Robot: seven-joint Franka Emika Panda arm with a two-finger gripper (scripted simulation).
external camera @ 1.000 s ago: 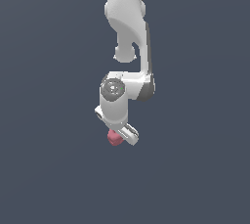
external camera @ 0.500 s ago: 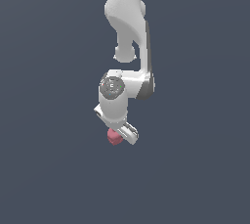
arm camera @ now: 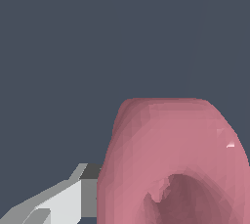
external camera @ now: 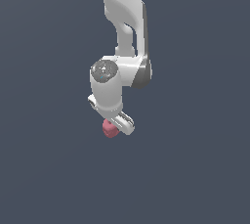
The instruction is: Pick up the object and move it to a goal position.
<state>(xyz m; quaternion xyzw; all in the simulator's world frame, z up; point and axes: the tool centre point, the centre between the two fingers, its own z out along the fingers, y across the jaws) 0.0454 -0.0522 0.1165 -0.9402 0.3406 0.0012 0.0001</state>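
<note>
Object (arm camera: 171, 164): cut off by the wrist view's edges (hollow only partly shown).
Gripper (external camera: 115, 124): fingertips hidden behind its body in the exterior view.
Second finger: unseen.

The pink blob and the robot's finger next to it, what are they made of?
The pink blob looks matte and faceted, like clay or soft rubber, with one tiny glint and a dark hollow; a render can't settle it. The gripper's finger looks like smooth pale plastic or painted metal, with a darker pad at its tip.
</note>
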